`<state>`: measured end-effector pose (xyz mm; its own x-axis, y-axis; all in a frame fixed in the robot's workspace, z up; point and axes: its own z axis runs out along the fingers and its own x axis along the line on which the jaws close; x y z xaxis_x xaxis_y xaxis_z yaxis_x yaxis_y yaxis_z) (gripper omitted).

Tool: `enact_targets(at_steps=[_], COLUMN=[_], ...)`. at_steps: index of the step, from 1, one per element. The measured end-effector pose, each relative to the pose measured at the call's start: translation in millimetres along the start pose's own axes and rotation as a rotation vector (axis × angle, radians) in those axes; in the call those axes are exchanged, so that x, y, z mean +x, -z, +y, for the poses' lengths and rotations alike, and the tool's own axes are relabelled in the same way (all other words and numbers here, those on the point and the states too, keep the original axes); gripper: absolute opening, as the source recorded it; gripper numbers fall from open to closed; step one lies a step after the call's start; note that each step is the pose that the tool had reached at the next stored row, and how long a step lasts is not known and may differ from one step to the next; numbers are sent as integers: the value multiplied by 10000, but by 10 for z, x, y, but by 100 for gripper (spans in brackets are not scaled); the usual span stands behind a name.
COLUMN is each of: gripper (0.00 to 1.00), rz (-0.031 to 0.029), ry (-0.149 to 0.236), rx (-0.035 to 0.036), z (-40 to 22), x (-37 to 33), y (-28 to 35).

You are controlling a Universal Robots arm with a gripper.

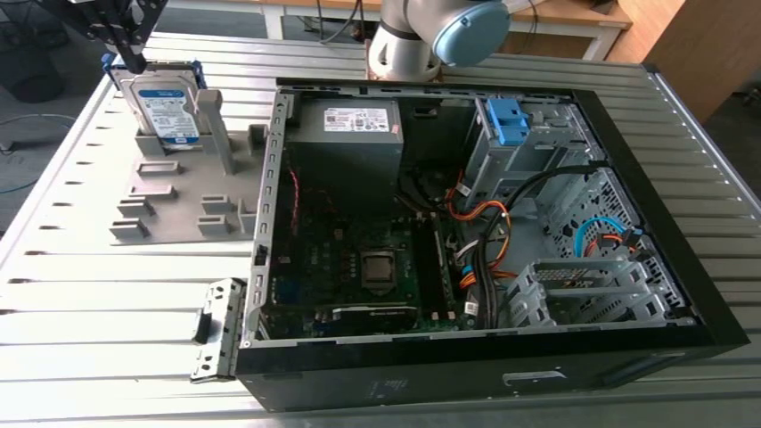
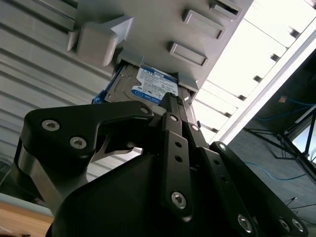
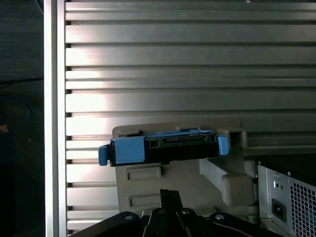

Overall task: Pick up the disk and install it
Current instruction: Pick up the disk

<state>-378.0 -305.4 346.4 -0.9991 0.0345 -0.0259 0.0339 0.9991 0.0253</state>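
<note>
1. Disk (image 1: 164, 107) stands on edge at the far left of the desk (image 1: 71, 294). It sits upright in a grey holder (image 1: 178, 209) with its label turned to the near side. Its blue bracket (image 3: 129, 150) frames the top edge, which the first wrist view meets end-on.
2. End effector (image 1: 135, 62) hangs just above the disk's top edge, close to the bracket. I cannot tell whether it touches, but it is pressed together. In the second wrist view its tip (image 2: 170, 98) points down at the disk (image 2: 150, 84).
3. Picking up looks like the step in hand: the disk sits fully in the holder, unlifted, and installing has not begun. A sound grasp likely calls for squaring up across the disk's thin sides before any lift.
4. Right of the holder lies the open computer case (image 1: 476, 370), with a power-supply box (image 1: 356, 125) at its far left.
5. Farther right, a drive cage (image 1: 541, 147) carries a blue latch (image 1: 508, 120), probably the disk's destination.
</note>
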Motion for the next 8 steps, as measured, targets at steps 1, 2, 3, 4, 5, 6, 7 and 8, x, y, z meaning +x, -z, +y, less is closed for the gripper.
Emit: enact_targets(at_steps=[1, 2, 3, 4, 5, 6, 7, 8], gripper=[11, 11, 11, 11, 11, 11, 11, 11], rz=[1, 2, 3, 4, 5, 6, 7, 9], ry=[31, 66, 107, 151, 203, 251, 298, 344], rx=[-1, -2, -3, -4, -5, -6, -8, -9], z=[0, 0, 0, 0, 0, 0, 0, 0], x=[0, 0, 0, 0, 0, 0, 0, 0], y=[0, 0, 0, 0, 0, 0, 0, 0])
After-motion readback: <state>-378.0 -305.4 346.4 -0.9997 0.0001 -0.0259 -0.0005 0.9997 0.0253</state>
